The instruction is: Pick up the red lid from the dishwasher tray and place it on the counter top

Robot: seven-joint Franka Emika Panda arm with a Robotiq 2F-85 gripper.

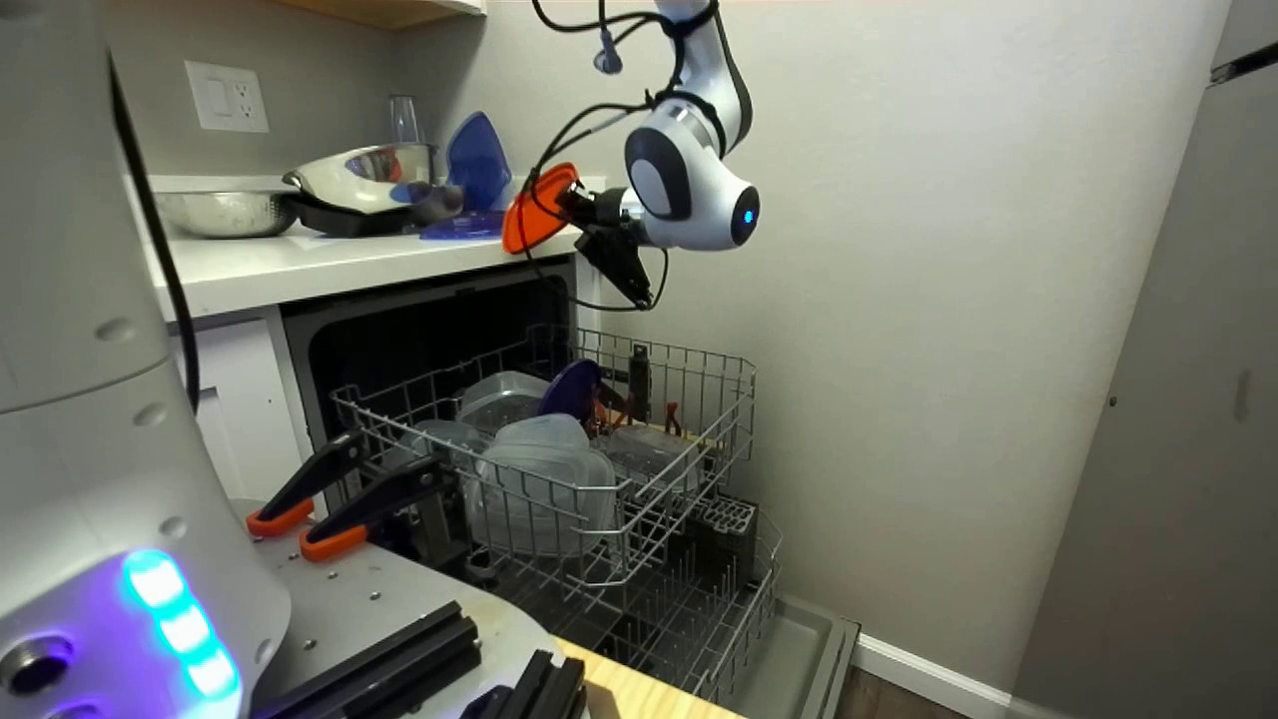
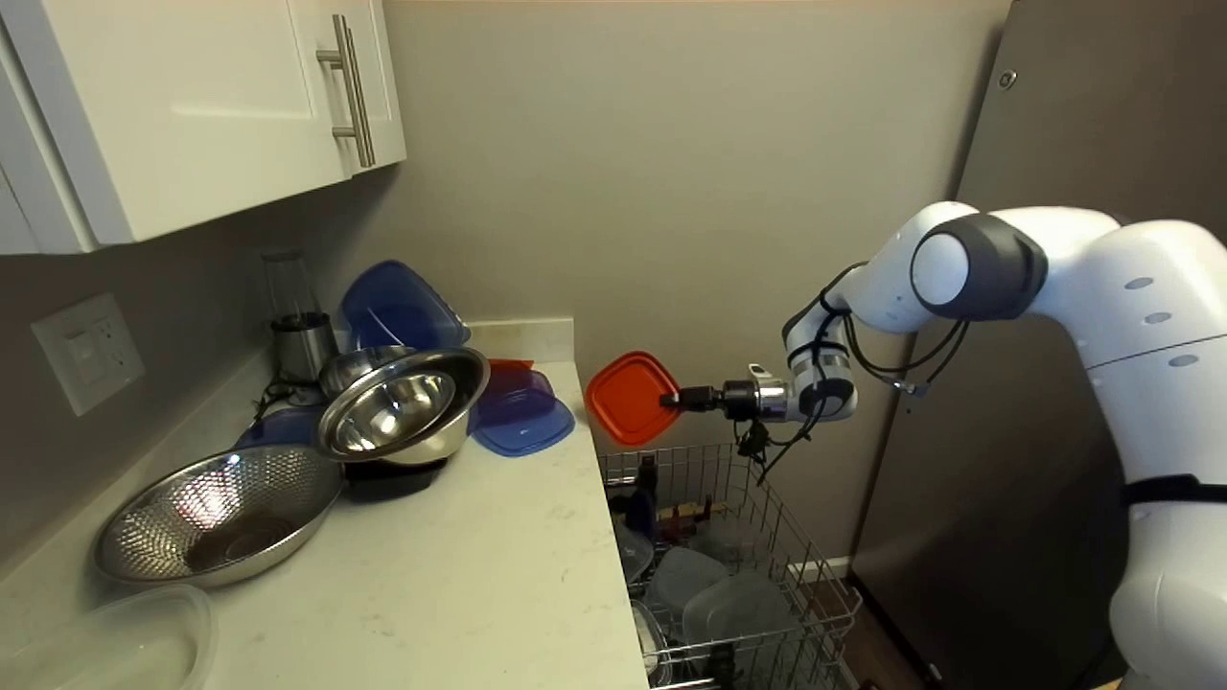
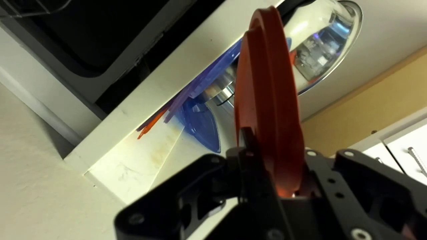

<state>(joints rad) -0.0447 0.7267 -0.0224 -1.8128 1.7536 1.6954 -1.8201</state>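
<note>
Nearest in an exterior view, a translucent container sits at the close end of the counter top, partly out of frame. A perforated steel colander is just past it, toward the back of the counter top. Below the front edge is the dishwasher tray, slid out, with clear containers and a dark purple-blue disc in it. Farther along, nested steel bowls tip to one side on the counter top, and two blue lids lie overlapping beside them, an orange-red piece showing behind. Out by the far stretch of the front edge, the gripper is clamped on one edge of the red lid, which fills the gap between its jaws in the wrist view. The red lid is held up steeply tilted, higher than the tray and just beside the counter top; whether the two touch, I cannot tell. Farthest back, a blue dish leans upright behind the bowls, and the gray wall stands beyond
</note>
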